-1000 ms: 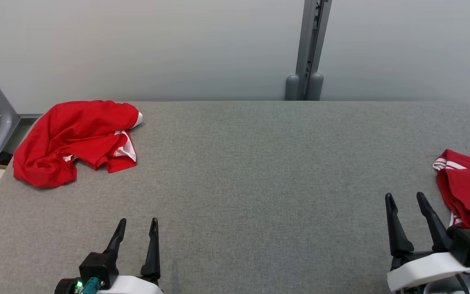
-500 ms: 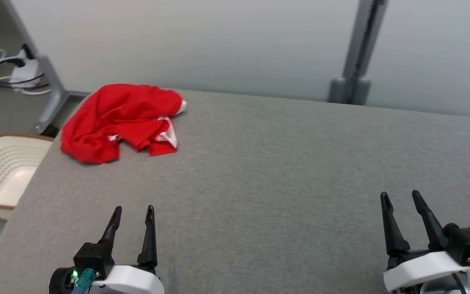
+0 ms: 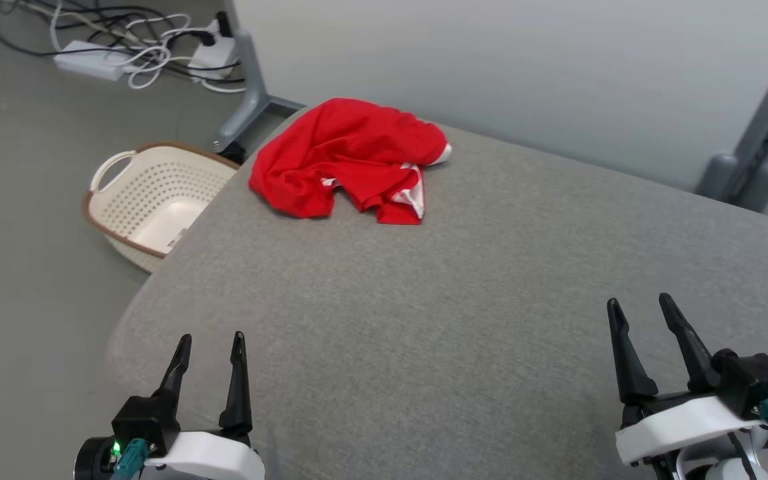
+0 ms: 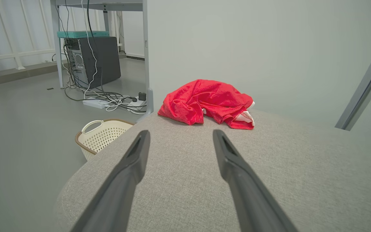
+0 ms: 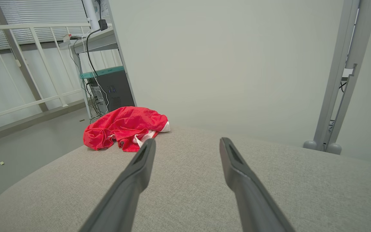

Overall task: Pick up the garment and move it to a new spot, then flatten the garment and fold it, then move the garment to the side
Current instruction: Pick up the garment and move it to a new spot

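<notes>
Head view: crumpled garment [image 3: 351, 157] at 11 o'clock on table [image 3: 424, 300], shape lost in folds; basket [image 3: 132, 155] at 10 o'clock, partly behind table edge; left gripper [image 3: 212, 337], right gripper [image 3: 639, 300] both spread, empty.

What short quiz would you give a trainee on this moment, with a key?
1. True or false: the red garment lies crumpled near the far left corner of the table.
2. What stands on the floor beside that corner? A) laundry basket B) chair C) bucket
3. Fill in: the left gripper and right gripper are both ___, holding nothing.
Key: 1 true; 2 A; 3 open.
</notes>
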Robot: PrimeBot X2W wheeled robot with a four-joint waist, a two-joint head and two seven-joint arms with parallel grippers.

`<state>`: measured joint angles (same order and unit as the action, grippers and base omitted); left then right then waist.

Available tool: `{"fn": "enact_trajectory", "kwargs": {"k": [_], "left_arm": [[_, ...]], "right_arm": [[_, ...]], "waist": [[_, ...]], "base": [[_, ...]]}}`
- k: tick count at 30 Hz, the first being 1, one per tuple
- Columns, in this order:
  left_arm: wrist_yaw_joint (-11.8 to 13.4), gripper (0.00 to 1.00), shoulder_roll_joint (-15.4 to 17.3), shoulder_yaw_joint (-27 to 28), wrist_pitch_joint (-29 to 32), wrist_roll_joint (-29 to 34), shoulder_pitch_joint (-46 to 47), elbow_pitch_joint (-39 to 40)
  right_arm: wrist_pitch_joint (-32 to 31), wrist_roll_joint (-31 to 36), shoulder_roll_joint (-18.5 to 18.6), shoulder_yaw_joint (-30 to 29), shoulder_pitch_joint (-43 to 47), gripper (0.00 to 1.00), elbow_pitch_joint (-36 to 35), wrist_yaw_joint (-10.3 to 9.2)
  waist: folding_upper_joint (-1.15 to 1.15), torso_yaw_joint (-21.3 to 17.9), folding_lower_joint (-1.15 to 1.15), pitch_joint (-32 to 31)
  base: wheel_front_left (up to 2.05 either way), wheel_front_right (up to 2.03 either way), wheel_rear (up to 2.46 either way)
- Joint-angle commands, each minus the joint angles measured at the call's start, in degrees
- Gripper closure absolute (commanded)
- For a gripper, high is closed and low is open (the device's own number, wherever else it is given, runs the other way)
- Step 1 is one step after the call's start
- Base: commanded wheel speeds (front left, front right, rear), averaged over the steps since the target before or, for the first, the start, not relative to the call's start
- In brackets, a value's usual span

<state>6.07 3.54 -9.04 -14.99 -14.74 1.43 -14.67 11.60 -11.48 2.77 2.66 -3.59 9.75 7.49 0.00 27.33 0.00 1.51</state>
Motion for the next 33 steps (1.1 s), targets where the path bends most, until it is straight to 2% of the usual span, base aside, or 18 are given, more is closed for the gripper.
{"fn": "enact_trajectory", "kwargs": {"k": [1, 7, 16, 22, 28, 33], "left_arm": [[-0.28, 0.00, 0.09, 0.36, -0.26, 0.26, -0.08, 0.43], [-0.11, 0.00, -0.14, 0.99, -0.26, 0.19, -0.34, 1.25], [-1.13, 0.00, -0.07, 0.83, -0.26, 1.30, 5.36, 1.73], [-3.24, 0.00, 4.23, 2.09, 0.45, 2.94, 17.87, -0.18], [-6.44, 0.00, 10.83, 3.68, 6.38, 3.10, 33.98, -7.22], [-8.90, 0.00, 14.92, 4.09, 12.36, 2.38, 45.63, -15.77]], "right_arm": [[-0.34, 0.23, 0.28, 0.03, -0.71, 0.00, -0.48, 0.01], [-0.46, 0.73, 0.28, 0.70, -2.09, 0.00, -0.93, 0.01], [-1.55, 2.25, 0.29, 0.85, -4.78, 0.00, -2.28, 0.01], [-2.70, 4.27, 0.29, 1.05, -7.54, 0.00, -4.13, 0.01], [-3.35, 5.83, 0.28, 2.07, -10.27, 0.00, -6.16, 0.01], [-3.81, 6.80, 0.28, 2.63, -12.14, 0.00, -8.11, 0.01]], "waist": [[0.00, 2.41, 0.00, 1.17], [0.00, 2.60, 0.00, 3.40], [0.00, -0.91, 0.00, 8.27], [0.00, -5.73, 0.00, 13.47], [0.00, -11.96, 0.00, 18.75], [0.00, -17.06, 0.00, 22.96]], "base": [[0.00, 0.00, 0.00], [0.00, 0.00, 0.00], [0.00, 0.00, 0.00], [0.00, 0.00, 0.00], [0.00, 0.00, 0.00], [0.00, 0.00, 0.00]]}}
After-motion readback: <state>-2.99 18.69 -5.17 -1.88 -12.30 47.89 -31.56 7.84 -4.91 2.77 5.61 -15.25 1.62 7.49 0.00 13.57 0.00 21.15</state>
